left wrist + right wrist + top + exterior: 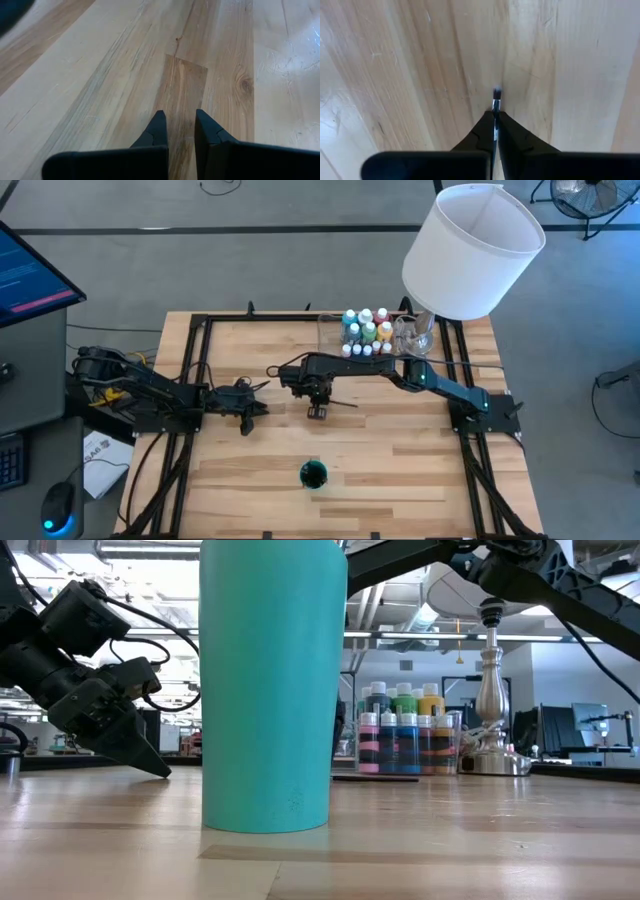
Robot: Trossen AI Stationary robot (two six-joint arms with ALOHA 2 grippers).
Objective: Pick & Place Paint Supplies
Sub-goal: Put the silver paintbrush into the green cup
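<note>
A thin dark-handled brush [342,404] lies on the wooden table near its middle. My right gripper [316,412] stands over it, pointing down, shut on it; the teal cup hides this gripper in the low view. Several white-capped paint bottles [366,330] stand in a clear tray [327,330] at the far edge, and also appear in the low view [400,740]. My left gripper [247,413] waits at the table's left, low and slanting down, shut on nothing [180,131]. My right gripper pinches the brush between its two fingertips [485,131] close to the bristle end, by the metal ferrule [496,105]. The fingers come from above and lie across the brush. The bristle tip [496,92] sticks out past them toward the table's left. The brush rests on the table.
A teal cup [313,474] stands toward the near edge, in front of the grippers, and fills the low view [265,685]. A big white lampshade [472,250] hangs over the far right corner above its lamp base [490,720]. Bare wood lies between cup and tray.
</note>
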